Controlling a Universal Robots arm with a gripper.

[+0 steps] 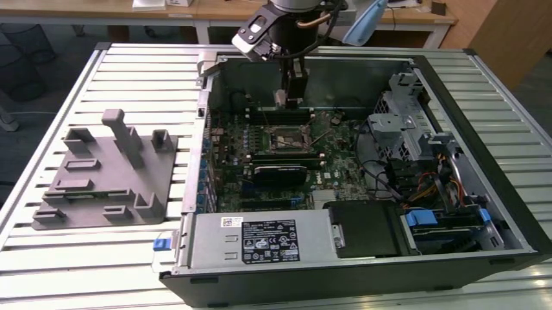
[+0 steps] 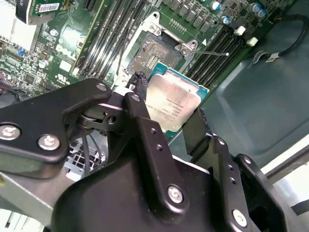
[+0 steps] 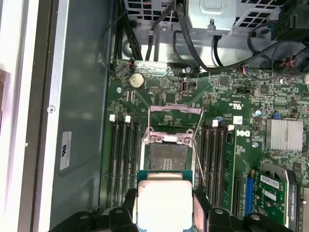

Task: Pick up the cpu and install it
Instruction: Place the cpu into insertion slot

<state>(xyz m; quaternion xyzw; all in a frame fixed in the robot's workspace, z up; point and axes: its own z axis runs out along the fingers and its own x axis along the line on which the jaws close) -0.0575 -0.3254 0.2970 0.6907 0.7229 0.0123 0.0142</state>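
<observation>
Silvery cpu sits clamped in the hand, picked up already, hanging above the open motherboard socket, not yet seated.

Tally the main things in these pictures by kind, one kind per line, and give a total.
cpu: 1, clamped in the gripper
gripper: 1
motherboard socket: 1, open
grey plastic tray: 1
computer case: 1
Total: 5
</observation>
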